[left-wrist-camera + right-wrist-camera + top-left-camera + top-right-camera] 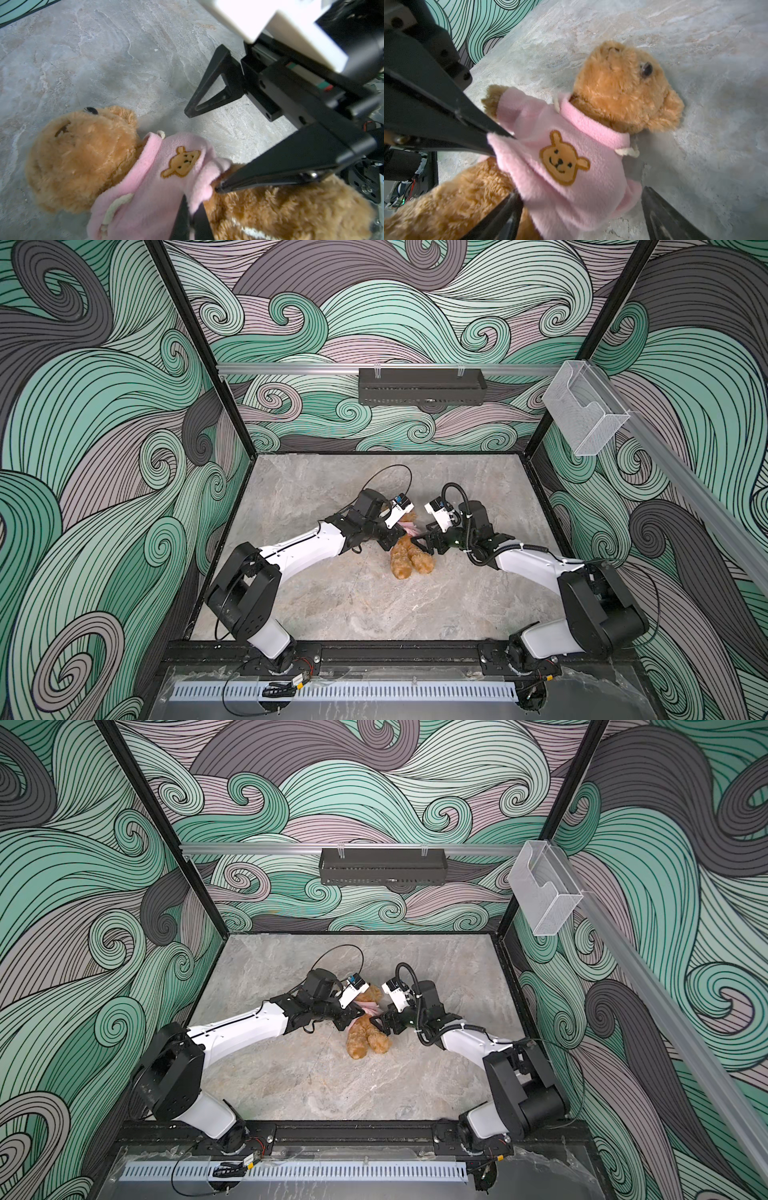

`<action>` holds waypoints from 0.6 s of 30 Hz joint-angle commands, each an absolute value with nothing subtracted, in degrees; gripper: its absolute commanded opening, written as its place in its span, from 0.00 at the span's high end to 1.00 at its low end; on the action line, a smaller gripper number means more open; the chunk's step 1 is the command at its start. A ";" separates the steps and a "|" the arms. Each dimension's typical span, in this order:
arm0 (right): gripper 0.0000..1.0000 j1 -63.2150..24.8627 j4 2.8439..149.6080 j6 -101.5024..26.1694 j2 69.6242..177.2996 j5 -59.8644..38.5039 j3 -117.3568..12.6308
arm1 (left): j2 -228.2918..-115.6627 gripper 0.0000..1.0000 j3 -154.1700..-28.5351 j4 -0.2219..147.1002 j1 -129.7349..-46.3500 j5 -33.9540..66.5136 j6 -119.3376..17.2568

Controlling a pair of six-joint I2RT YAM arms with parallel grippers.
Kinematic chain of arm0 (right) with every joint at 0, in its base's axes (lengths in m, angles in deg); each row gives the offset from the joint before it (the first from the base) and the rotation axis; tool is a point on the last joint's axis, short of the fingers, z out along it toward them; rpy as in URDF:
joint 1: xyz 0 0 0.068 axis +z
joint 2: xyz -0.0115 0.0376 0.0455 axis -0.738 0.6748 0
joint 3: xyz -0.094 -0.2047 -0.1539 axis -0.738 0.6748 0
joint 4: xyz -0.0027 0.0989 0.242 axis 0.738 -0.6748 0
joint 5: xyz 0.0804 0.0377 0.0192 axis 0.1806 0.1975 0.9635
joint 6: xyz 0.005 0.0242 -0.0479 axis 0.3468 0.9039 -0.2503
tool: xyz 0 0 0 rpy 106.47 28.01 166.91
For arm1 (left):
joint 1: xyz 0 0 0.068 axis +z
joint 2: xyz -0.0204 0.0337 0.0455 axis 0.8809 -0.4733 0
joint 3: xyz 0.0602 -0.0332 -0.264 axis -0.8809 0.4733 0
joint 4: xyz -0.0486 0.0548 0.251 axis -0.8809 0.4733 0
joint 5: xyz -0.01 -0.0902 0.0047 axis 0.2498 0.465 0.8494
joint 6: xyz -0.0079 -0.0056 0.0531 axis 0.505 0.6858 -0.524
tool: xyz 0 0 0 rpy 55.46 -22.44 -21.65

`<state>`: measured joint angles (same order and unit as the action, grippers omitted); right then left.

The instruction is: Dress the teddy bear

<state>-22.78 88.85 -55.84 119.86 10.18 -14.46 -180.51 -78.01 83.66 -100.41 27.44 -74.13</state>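
On the marbled tabletop (332, 605), midway between the arms, the teddy bear (409, 562) lies face up. Its pink fleece sweater (591, 187) is over head and one paw (other sleeve unclear), hem bunched above a bare belly. Left gripper (192, 205) clamps that hem; right gripper (581, 192) straddles the sweater, jaws wide, gripping nothing. Only the arms crowd it.

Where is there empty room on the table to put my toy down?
Two bare patches of table: the far strip along the back wall, and the wide near part between the bear and the front rail. The middle is crowded: left tool and right tool meet at the bear.
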 commanded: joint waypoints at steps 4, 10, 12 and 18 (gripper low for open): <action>0.12 -20.18 100.46 -59.86 121.13 4.69 -11.17 | -182.07 1.00 -80.38 83.63 -100.16 33.26 -73.91; 0.16 -17.41 110.87 -59.61 122.27 -6.66 -7.56 | -181.86 1.00 -80.69 83.66 -100.16 37.11 -73.52; 0.18 -16.82 115.58 -58.91 123.09 -10.74 -6.28 | -182.03 1.00 -81.17 84.76 -100.16 38.35 -73.77; 0.22 -15.08 120.76 -55.74 125.31 -20.82 -5.18 | -182.30 1.00 -81.53 86.92 -100.25 39.94 -74.48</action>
